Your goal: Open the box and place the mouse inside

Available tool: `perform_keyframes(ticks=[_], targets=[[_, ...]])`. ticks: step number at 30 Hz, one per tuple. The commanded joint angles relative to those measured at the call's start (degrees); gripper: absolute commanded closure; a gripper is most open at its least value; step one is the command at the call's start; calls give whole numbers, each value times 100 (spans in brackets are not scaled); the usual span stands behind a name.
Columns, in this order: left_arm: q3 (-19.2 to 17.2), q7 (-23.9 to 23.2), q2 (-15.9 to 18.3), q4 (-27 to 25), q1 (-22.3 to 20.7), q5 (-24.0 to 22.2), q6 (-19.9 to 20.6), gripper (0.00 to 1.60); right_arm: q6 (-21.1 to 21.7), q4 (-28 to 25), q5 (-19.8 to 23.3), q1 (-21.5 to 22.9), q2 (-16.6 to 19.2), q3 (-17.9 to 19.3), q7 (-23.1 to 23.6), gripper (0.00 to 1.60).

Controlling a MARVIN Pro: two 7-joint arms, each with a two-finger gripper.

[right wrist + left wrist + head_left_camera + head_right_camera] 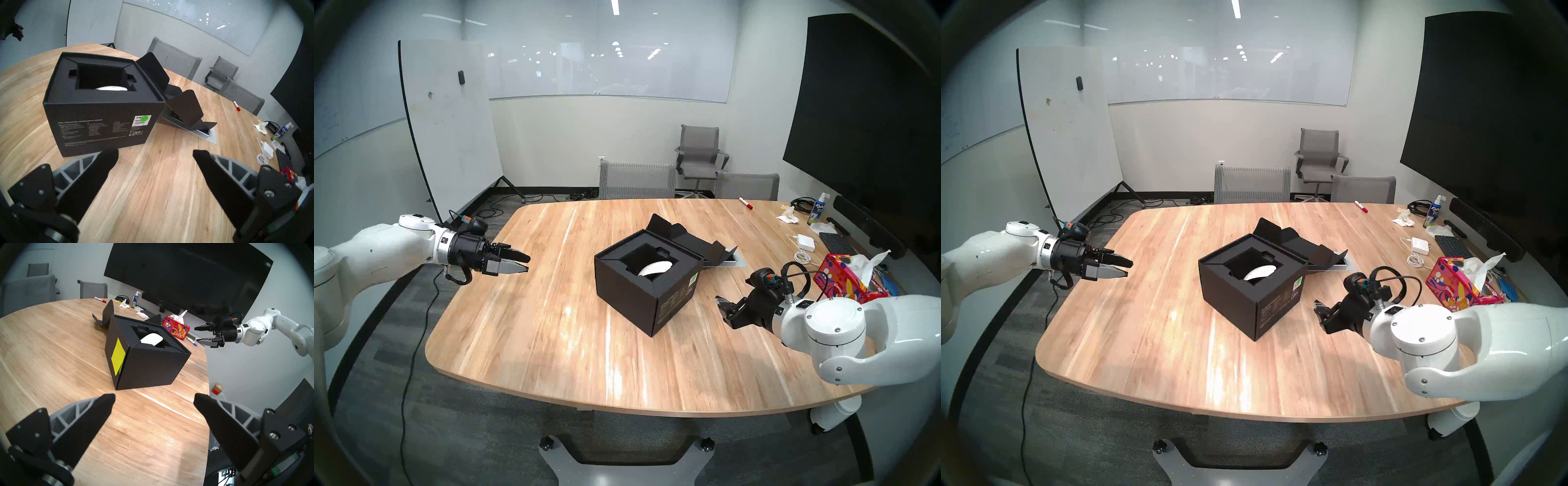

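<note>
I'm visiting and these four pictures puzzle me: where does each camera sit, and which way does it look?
Head stereo left: on the head, looking down at the table with the box, both arms showing.
Head stereo right: beside it, nearly the same picture.
Left wrist: on the left arm, facing the box's sticky-note side, own open left gripper below, right gripper opposite.
Right wrist: on the right arm, facing the labelled side, own open jaws below.
All share the mouse in the box.

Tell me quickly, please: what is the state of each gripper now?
Left gripper: jaws open, holding nothing.
Right gripper: jaws open, holding nothing.
</note>
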Motion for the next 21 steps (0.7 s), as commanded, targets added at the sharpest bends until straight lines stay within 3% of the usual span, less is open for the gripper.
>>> perform_keyframes(ticks=[1, 7, 21], targets=[[-54, -32, 13, -9, -98, -48, -13, 0, -507, 168, -274, -151, -175, 21, 88, 0], [-52, -32, 13, -9, -99, -49, -13, 0, -759, 287, -347, -297, -331, 5, 216, 0], [-49, -32, 13, -9, -100, -52, -14, 0, -602, 106, -472, -290, -141, -100, 587, 0]])
